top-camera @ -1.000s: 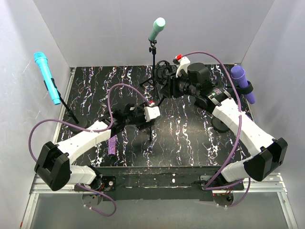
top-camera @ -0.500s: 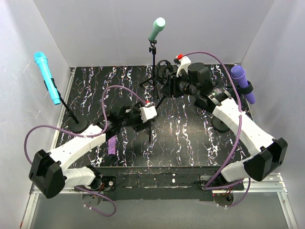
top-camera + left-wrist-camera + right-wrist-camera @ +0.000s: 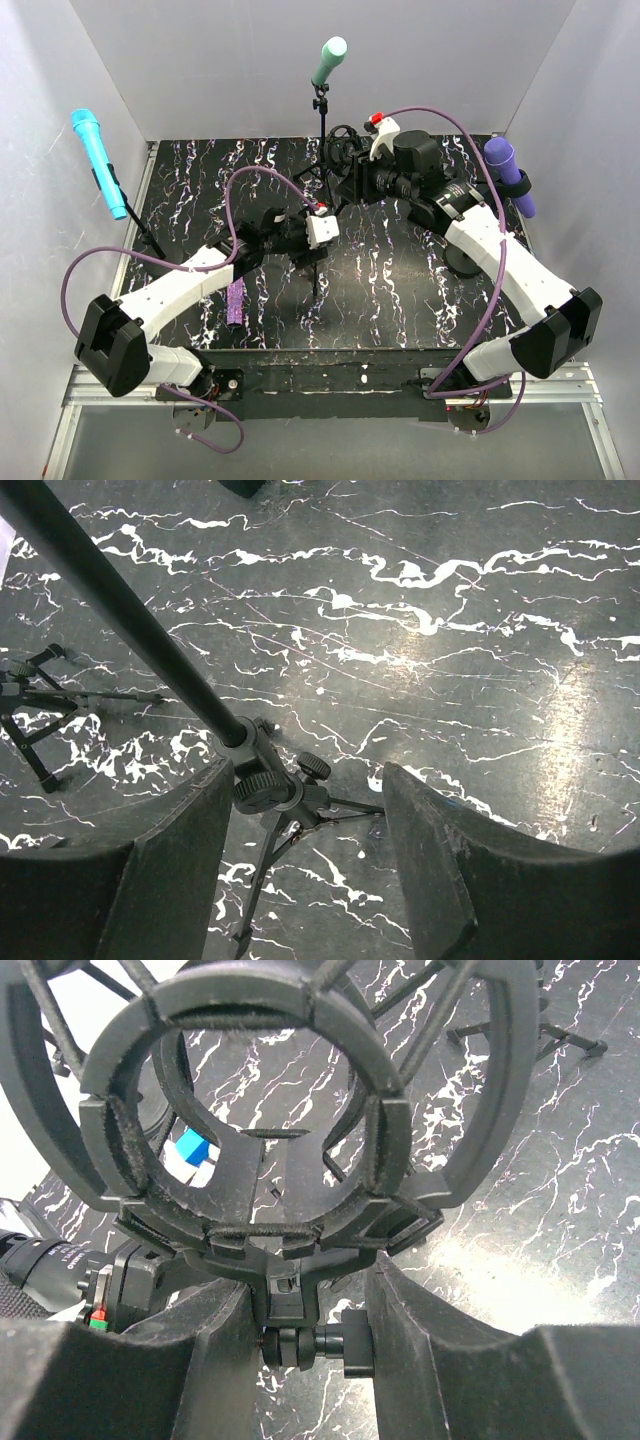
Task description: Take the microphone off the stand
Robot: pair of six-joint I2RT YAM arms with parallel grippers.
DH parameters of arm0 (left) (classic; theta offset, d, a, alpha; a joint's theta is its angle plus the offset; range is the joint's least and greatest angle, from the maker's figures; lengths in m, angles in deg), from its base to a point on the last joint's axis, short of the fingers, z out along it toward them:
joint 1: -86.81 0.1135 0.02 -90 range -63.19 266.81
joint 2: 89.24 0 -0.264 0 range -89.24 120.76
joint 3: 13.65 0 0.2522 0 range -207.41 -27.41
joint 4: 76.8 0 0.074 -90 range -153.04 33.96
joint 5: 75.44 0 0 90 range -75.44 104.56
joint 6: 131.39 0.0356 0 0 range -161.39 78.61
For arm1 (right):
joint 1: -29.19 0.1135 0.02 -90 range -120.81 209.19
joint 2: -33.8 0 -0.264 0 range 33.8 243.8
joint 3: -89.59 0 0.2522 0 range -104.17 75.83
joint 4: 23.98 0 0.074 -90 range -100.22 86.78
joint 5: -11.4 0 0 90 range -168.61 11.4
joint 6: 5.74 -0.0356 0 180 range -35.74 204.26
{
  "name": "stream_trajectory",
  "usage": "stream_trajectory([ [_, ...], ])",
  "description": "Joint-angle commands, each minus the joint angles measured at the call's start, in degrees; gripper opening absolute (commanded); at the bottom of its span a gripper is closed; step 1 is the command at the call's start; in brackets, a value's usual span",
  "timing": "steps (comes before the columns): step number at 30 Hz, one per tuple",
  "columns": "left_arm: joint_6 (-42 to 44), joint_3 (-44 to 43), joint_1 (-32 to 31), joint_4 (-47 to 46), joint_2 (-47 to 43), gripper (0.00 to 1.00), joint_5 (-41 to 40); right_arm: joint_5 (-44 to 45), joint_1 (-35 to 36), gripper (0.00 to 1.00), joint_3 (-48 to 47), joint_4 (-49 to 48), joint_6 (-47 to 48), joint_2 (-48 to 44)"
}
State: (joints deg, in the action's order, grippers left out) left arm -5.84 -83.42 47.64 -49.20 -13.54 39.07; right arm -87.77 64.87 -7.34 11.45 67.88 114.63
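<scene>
A black tripod stand (image 3: 318, 272) stands mid-table with an empty ring-shaped shock mount (image 3: 343, 135) at its top. In the right wrist view the ring (image 3: 265, 990) holds nothing. My right gripper (image 3: 348, 175) is shut on the mount's swivel joint (image 3: 300, 1345), one finger on each side (image 3: 305, 1305). My left gripper (image 3: 315, 250) is open (image 3: 305, 790) around the stand's pole (image 3: 130, 620), just above the tripod hub (image 3: 265, 790). A purple patterned microphone (image 3: 236, 303) lies on the table, left of the stand.
Three more stands hold microphones: cyan (image 3: 98, 160) at the left wall, teal (image 3: 328, 60) at the back centre, purple (image 3: 510, 175) at the right. A second tripod's legs (image 3: 40, 705) sit behind the held stand. White walls enclose the black marbled table (image 3: 400, 280).
My left gripper drew back to the left, then returned to the right and a little farther up the stand's pole. The right arm and shock mount have not moved.
</scene>
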Motion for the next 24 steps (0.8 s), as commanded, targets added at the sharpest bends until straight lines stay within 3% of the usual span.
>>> stream_trajectory([
  [1,1.27,0.02,-0.28,1.54,0.5,0.58,-0.16,-2.34,0.35,0.01,-1.11,0.74,-3.92,0.2],
  [9,5.23,4.32,-0.28,2.85,-0.46,0.55,-4.47,-2.52,0.35,0.01,-1.37,0.57,-4.1,0.29],
  [24,3.92,7.23,-0.28,1.63,0.41,0.57,-7.54,-2.87,0.35,0.01,-0.58,0.39,-4.62,0.2],
])
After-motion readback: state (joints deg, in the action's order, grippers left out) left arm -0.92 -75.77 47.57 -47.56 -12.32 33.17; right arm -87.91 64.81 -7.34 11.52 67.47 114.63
